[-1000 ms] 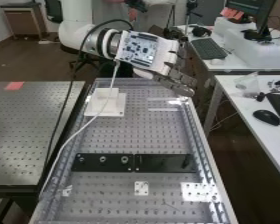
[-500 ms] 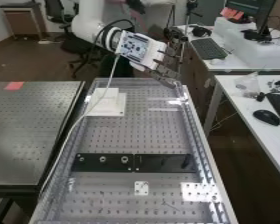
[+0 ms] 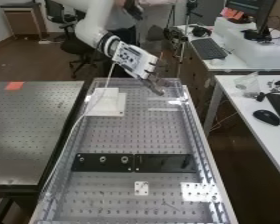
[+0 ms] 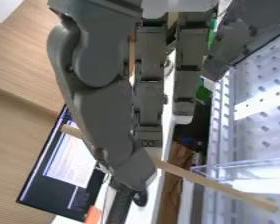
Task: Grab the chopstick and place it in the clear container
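Note:
At the far end of the bench, in the high view, the hand [image 3: 135, 60] hangs with its fingers pointing only slightly down over the clear-walled edge [image 3: 169, 80]. The wrist view has the hand [image 4: 111, 115] with its thumb and fingers closed around a thin wooden chopstick [image 4: 214, 185]. The stick lies aslant, its tips sticking out on both sides of the thumb. Part of its middle is hidden behind the thumb. Near one tip is a transparent rim [image 4: 247, 164], probably the clear container's, apart from the hand; whether the stick is above it I cannot tell.
A white block on a square base [image 3: 109, 104] stands on the perforated bench close to the hand. Black plates [image 3: 134, 163] cross the bench nearer the camera. A white cable [image 3: 69, 137] trails along its left edge. A desk with a mouse [image 3: 266, 117] is at the right.
Across the high-view frames the hand has moved left and turned to point more downward. The arm has shifted with it, and the cable has moved slightly.

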Robot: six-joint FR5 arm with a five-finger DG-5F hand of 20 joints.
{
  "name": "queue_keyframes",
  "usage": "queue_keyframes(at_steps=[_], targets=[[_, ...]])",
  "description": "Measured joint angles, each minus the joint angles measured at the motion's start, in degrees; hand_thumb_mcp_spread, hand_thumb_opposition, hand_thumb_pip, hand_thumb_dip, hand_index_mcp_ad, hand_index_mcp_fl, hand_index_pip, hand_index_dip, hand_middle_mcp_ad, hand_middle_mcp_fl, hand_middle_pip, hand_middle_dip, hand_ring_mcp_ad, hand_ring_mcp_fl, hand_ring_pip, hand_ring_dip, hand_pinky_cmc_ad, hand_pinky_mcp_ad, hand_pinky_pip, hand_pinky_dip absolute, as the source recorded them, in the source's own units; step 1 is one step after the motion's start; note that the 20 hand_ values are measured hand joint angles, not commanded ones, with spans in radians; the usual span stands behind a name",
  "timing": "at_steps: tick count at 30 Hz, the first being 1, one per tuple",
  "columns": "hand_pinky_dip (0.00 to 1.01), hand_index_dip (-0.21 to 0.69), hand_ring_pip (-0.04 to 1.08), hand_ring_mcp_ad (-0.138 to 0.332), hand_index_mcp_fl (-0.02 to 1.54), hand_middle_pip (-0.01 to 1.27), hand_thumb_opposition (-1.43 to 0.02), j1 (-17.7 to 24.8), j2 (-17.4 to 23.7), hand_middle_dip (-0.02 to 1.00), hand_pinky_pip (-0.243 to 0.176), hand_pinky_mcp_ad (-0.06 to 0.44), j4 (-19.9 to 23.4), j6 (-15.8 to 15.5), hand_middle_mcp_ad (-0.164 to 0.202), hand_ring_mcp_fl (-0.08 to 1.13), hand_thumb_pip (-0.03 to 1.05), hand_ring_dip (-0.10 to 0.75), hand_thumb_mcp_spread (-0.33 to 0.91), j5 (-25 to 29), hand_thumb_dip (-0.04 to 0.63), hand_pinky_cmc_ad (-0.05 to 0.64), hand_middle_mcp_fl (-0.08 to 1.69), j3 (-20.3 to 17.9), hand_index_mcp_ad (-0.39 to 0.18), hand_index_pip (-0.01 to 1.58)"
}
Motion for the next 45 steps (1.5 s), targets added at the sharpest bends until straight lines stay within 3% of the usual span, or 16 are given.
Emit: queue_keyframes(at_steps=[9, 12, 28, 36, 45], targets=[[0.18, 0.391, 0.12, 0.115, 1.28, 0.18, -1.13, 0.1, -2.6, 0.61, 0.010, 0.234, -9.2, 9.4, 0.014, 0.68, 0.44, 0.372, 0.79, -0.5, 0.340, 0.497, 1.38, 0.9, -0.098, 0.41], [0.18, 0.391, 0.12, 0.113, 1.28, 0.18, -1.14, -0.1, -3.7, 0.61, 0.012, 0.234, -12.3, 11.3, 0.033, 0.68, 0.45, 0.372, 0.78, -1.1, 0.340, 0.494, 1.38, 2.0, -0.096, 0.41], [0.18, 0.391, 0.12, 0.113, 1.28, 0.17, -1.14, -1.3, -7.2, 0.59, 0.016, 0.234, -19.7, 9.1, 0.035, 0.68, 0.45, 0.375, 0.79, -3.2, 0.340, 0.503, 1.38, 7.4, -0.099, 0.41], [0.18, 0.391, 0.12, 0.113, 1.28, 0.18, -1.14, -1.4, -7.8, 0.59, 0.012, 0.234, -19.7, 8.0, 0.042, 0.68, 0.45, 0.375, 0.79, -3.0, 0.340, 0.496, 1.38, 8.9, -0.096, 0.41], [0.18, 0.391, 0.12, 0.113, 1.28, 0.18, -1.14, -1.6, -10.2, 0.59, 0.016, 0.230, -22.8, 8.5, 0.040, 0.69, 0.45, 0.375, 0.78, -3.3, 0.340, 0.494, 1.38, 12.1, -0.099, 0.41]])
